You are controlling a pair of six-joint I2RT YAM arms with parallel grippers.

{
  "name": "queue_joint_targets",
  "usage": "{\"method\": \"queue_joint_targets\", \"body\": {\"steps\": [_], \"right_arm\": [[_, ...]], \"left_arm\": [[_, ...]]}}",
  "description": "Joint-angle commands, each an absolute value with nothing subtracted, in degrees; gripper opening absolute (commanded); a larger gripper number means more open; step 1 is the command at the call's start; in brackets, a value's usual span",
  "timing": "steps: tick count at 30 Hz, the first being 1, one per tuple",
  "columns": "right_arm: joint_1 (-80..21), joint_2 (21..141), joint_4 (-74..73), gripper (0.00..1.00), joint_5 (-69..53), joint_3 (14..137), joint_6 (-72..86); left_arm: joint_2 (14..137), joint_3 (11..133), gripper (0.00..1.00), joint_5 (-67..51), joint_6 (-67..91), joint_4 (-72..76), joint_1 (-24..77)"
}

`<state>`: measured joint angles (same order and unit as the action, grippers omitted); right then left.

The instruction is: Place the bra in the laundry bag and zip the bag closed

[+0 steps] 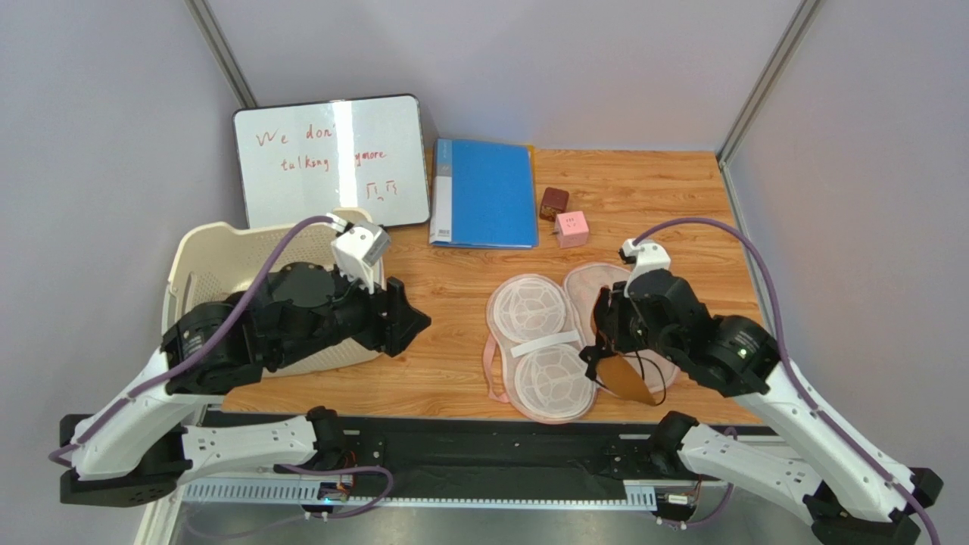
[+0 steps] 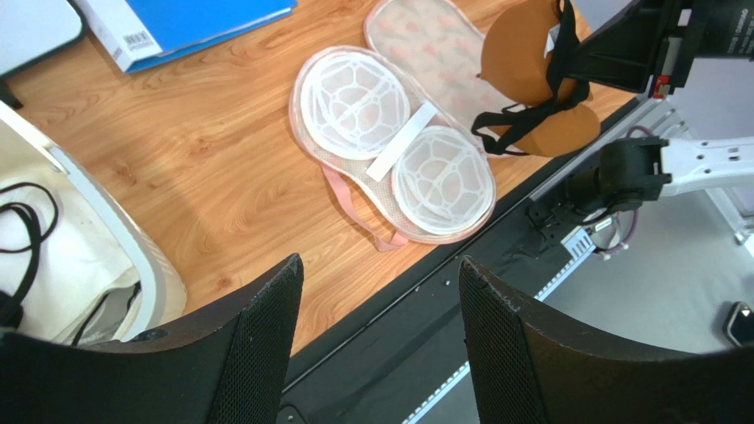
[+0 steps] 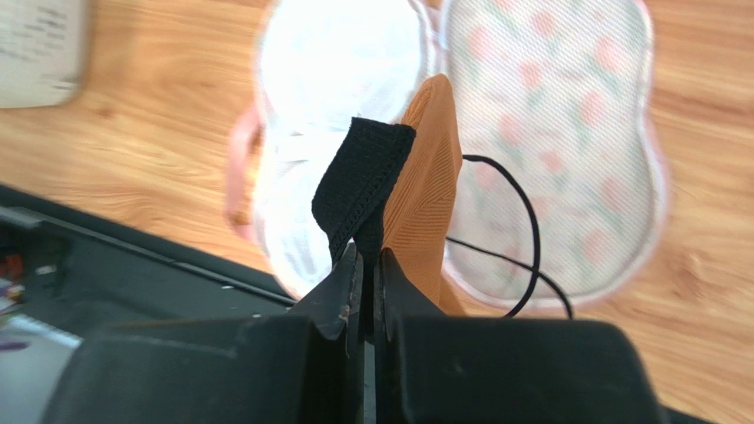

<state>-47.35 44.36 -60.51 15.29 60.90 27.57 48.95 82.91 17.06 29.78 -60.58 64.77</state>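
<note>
The laundry bag (image 1: 535,312) lies opened flat on the wooden table. Its white mesh half is on the left and its printed half (image 3: 566,106) on the right. My right gripper (image 1: 603,352) is shut on the bra (image 1: 628,378) and holds it in the air over the bag's near right part. In the right wrist view the jaws (image 3: 369,256) pinch a black band of the bra (image 3: 425,194), and thin black straps hang down. My left gripper (image 1: 412,321) stands open and empty to the left of the bag (image 2: 354,106). In its own view nothing lies between its fingers (image 2: 379,265), and the bra (image 2: 522,53) shows at the upper right.
A cream basket (image 1: 216,256) sits under my left arm at the table's left. Behind it stands a whiteboard (image 1: 330,159), with a blue folder (image 1: 486,193) beside it. A small brown box (image 1: 554,202) and a pink cube (image 1: 572,228) lie beyond the bag.
</note>
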Motion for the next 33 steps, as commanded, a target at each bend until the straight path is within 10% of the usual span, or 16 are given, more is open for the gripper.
{"method": "queue_joint_targets", "body": {"steps": [1,16,24,33], "right_arm": [[-45.3,54.4,-62.2,0.00,19.3,61.0,25.3],[-45.4,86.3,-33.6,0.04,9.2,65.7,17.4],[-43.8,76.3,-37.3,0.70,-4.6,60.2,22.0],[-27.2,60.2,-44.8,0.84,-9.7,53.2,29.3]], "left_arm": [[50.1,79.6,0.71,15.8,31.5,-56.3,64.7],[47.5,59.4,0.73,21.2,53.1,-47.4,58.8],[58.0,55.6,0.73,4.6,53.3,-30.8,47.6],[82.8,64.3,0.76,-7.2,52.4,-19.4,45.6]]}}
